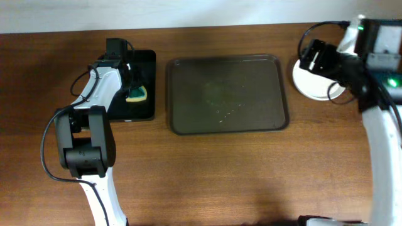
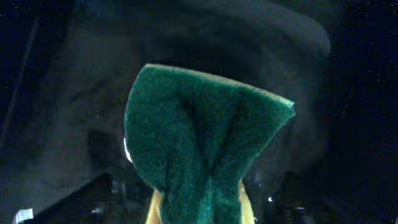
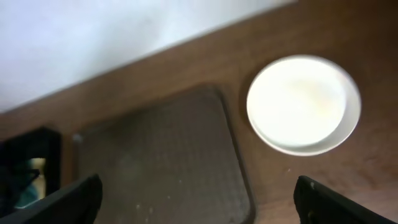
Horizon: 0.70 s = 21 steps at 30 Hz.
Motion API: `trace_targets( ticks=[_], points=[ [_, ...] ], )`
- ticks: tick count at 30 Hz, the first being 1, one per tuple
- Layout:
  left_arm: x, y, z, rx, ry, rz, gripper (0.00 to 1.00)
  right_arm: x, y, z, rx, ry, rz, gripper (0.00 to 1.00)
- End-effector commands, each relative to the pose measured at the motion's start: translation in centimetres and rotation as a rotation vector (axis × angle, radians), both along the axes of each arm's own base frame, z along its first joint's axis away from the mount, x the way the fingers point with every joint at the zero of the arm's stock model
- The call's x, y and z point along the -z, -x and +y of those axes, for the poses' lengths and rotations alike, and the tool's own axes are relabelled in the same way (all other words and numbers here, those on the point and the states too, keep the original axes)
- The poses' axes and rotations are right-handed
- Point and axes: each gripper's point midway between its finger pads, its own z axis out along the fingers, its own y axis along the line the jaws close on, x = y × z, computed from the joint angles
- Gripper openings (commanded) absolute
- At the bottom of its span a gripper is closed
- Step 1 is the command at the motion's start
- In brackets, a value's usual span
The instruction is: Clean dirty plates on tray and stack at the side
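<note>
A stack of white plates (image 1: 304,81) sits on the tabletop (image 1: 220,176) just right of the brown tray (image 1: 188,94). The tray lies bare except for a few pale flecks, its long side running left to right. How many plates make up the stack cannot be counted from here. The right tool (image 3: 205,200) hangs over the stack's far left edge with its fingers spread wide and nothing between them, which makes it by far the nearer arm to the plates. Across the tray, the left tool (image 2: 193,202) hovers over the small black tray (image 1: 147,63). Its fingers appear parted on either side of a green and yellow sponge (image 1: 137,94) and do not seem to pinch it. With the tray emptied and the plates at the side, the job looks all but finished.
</note>
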Motion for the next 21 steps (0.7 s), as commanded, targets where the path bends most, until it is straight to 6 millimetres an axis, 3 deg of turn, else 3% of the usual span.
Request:
trace_targets(
  ticks=[1,5,8,9,11,13,14,16,21],
  points=[
    [-5.5,-1.3,0.8,-0.008,-0.014,-0.104,0.94,-3.1,2.3,-0.1,0.005,0.053,-0.075,0.99],
    [-15.5,-0.9,1.0,-0.014,-0.015,-0.274,0.99,-3.7,4.6,0.1,-0.008,0.066,-0.068,0.98],
    [-21.8,1.1,1.0,-0.014,-0.015,-0.376,0.99,-4.8,6.4,0.3,-0.023,0.084,-0.088,0.99],
    [-24.2,2.3,1.0,-0.014,-0.015,-0.412,0.99,-5.1,7.3,0.4,-0.036,0.097,-0.092,0.98],
    [-27.2,5.0,0.9,-0.012,-0.012,-0.437,0.99,-5.3,9.5,0.8,-0.068,0.111,-0.084,0.99],
    [-28.7,7.8,0.8,-0.012,-0.012,-0.422,1.0,-4.8,11.9,1.6,-0.121,0.121,-0.074,0.99],
    [-29.2,10.1,0.8,-0.011,-0.012,-0.386,0.99,-4.0,13.6,2.0,-0.137,0.117,-0.076,0.98],
    [-29.1,12.4,0.8,-0.011,-0.011,-0.334,0.99,-2.9,15.2,2.2,-0.135,0.122,-0.101,0.98],
    [-28.4,13.8,0.8,-0.011,-0.012,-0.282,0.99,1.0,17.5,2.4,-0.136,0.119,-0.09,0.98]
  ],
)
